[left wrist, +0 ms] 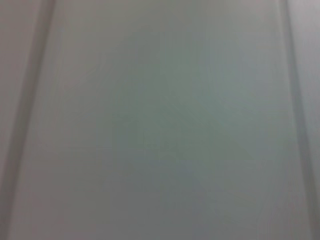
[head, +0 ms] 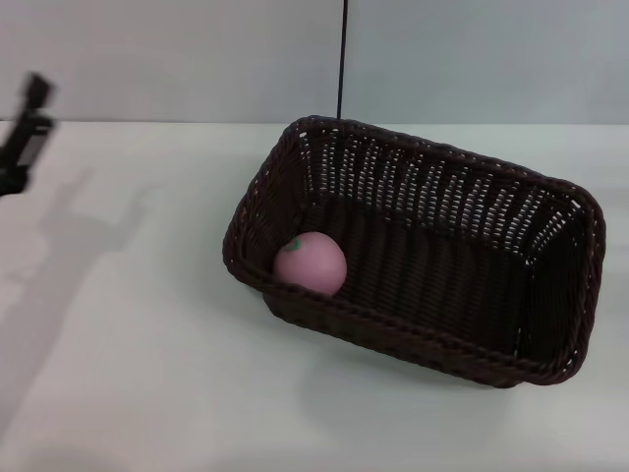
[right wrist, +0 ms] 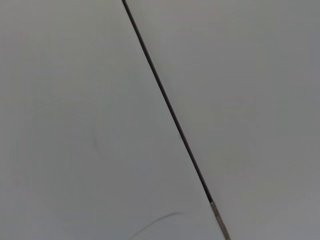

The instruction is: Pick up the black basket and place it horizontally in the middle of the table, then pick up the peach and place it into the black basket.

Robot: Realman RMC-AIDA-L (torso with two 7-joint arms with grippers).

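My left gripper (head: pixel 28 133) hangs at the far left edge of the head view, raised above the table (head: pixel 128 374) and well apart from everything I was asked to handle; only a dark slice of it shows there, but my fingers are spread. Its shadow falls on the white surface just beside it, toward the basket. Well off to the right of those fingers, the black basket (head: pixel 442 197) sits on the table, lying long-side across with a slight skew, its nearer left corner closest to my left gripper and its right end farthest away. The peach (head: pixel 310 264) rests inside the basket, on its floor, tucked into that nearer left corner and touching or almost touching the woven wall, its small green stem mark turned up and toward my left side. A thin dark line (head: pixel 342 59) runs straight up the pale wall behind the basket's far rim. My left wrist view gives only a plain pale surface, with none of my fingers in it. My right wrist view shows a pale surface crossed by a thin dark line, and my right gripper appears in none of the views.
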